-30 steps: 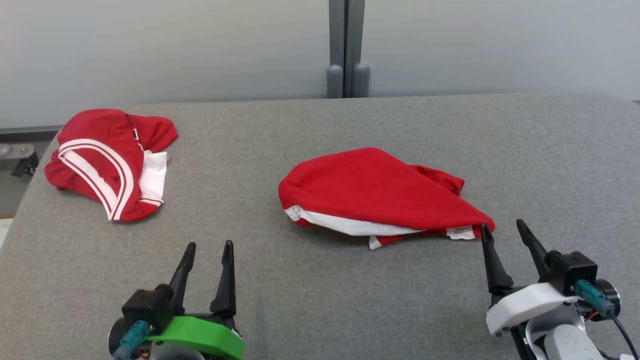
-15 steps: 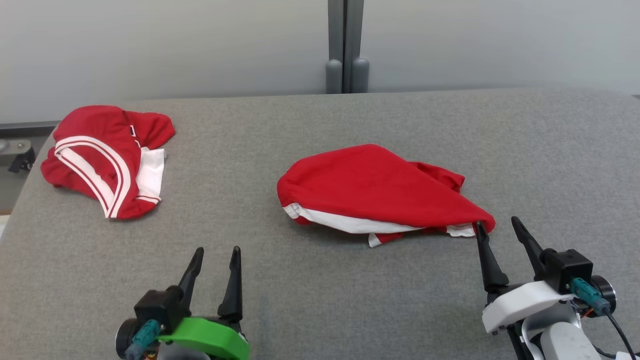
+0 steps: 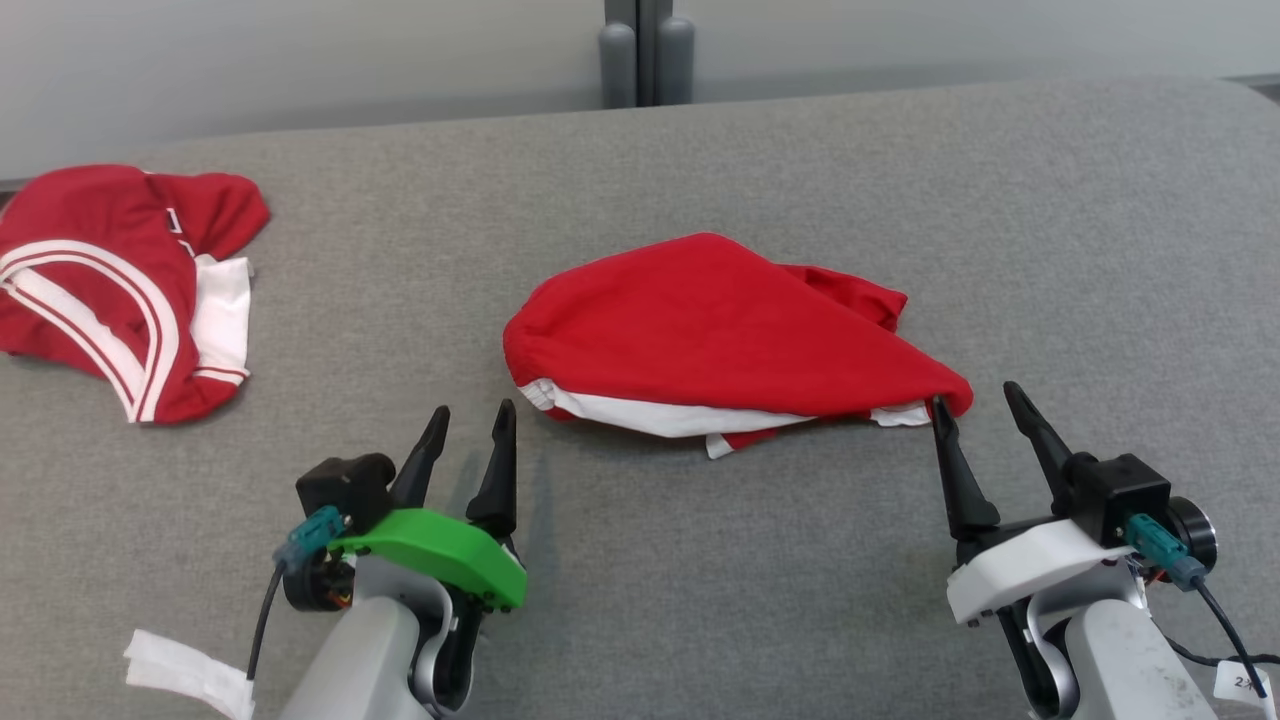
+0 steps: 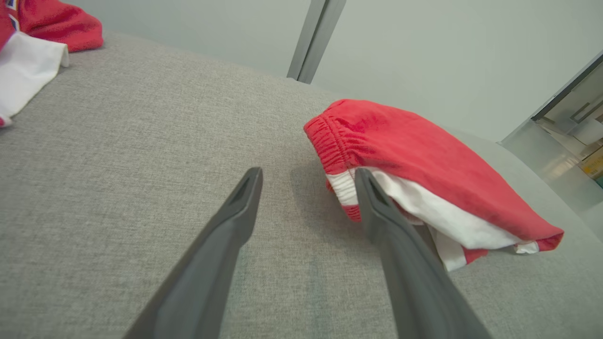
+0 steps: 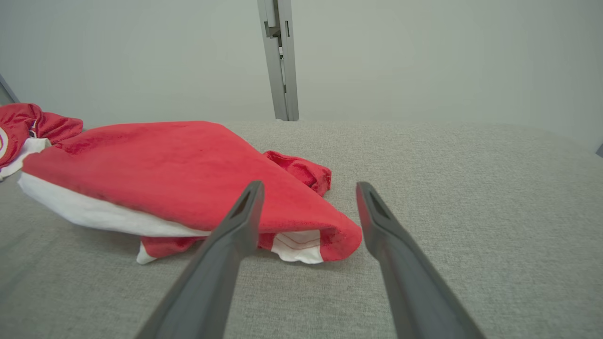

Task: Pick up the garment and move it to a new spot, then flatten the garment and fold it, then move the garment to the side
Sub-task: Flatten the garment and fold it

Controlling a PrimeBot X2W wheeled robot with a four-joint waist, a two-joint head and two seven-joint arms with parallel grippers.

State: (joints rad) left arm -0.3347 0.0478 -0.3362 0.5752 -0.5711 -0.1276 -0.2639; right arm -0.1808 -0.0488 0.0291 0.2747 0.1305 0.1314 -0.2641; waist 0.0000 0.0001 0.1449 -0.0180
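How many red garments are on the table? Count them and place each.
2. The middle garment lies bunched at the centre of the table; the left garment lies at its left end, partly out of frame.

Gray fabric tbl (image 3: 900, 200); pale wall (image 3: 250, 60) w/ post (image 3: 645, 60).

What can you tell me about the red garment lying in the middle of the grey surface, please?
The red garment looks like soft knit cloth, with white panels along its near edge and a gathered elastic band at its left end. It lies crumpled in a rough wedge, tapering to its right corner, on the grey padded surface. That corner lies by the fingertips of the open right claw; nothing grips it.
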